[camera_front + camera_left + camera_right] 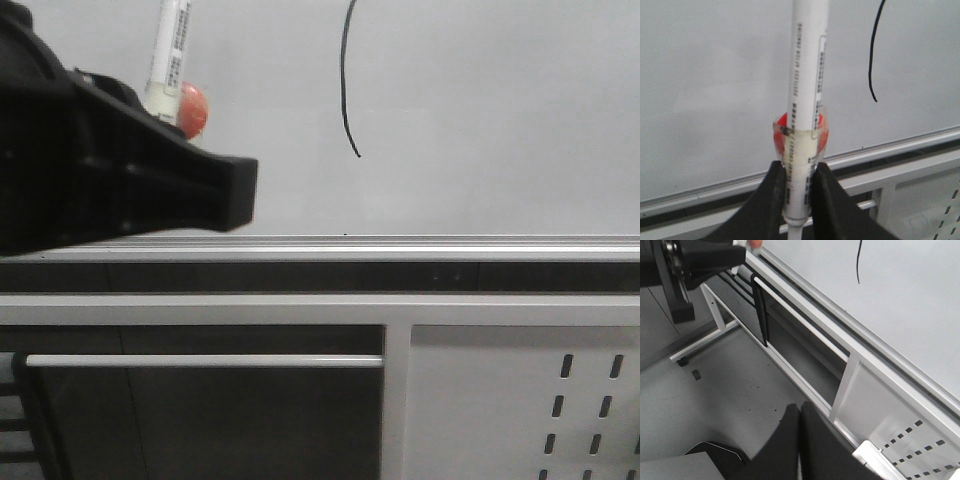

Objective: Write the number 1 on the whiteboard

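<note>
I note my left tool point(799, 192) clamped on the white cylindrical marker pen point(805, 90). The thin black number 1 point(346, 85) lies rightward, axis near-vertical, on the glossy pale whiteboard point(480, 110). Right tool point(799, 440) closed, empty, farther.

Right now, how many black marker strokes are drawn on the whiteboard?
1. A single thin, slightly curved stroke, the number 1, stands on the whiteboard, to the right of the marker pen that the left gripper holds. The board runs beyond the frames, so other strokes may be hidden.
</note>
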You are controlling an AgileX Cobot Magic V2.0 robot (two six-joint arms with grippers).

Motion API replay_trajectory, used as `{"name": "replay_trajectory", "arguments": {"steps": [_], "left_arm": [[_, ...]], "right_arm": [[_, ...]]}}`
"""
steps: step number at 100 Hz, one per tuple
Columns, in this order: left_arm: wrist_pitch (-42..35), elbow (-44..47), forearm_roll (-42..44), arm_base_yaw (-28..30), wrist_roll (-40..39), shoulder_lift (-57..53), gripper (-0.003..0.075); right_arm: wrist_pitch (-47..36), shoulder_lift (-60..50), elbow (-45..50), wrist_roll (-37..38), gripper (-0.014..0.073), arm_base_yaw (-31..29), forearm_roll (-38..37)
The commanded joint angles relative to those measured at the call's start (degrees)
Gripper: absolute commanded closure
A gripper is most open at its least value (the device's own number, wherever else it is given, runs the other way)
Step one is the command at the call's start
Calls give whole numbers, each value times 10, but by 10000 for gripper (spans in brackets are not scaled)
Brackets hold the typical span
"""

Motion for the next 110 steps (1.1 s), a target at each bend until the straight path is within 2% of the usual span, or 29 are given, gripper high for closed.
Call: {"name": "replay_trajectory", "arguments": {"steps": [1,22,58,110], "left_arm": [[79,-14,38,-5,-38,11,739],[79,-14,39,7,-42,42,739],[79,-22,39,42,-96,42,739],[79,-53,39,74,-73,42,739]], "right_arm": [[-33,-1,-14,1,672,-1,-4],[-46,-1,-14,1,672,-1,-8],[-54,-1,-6,1,672,-1,-14],[-60,0,5,1,672,-1,-17]]}}
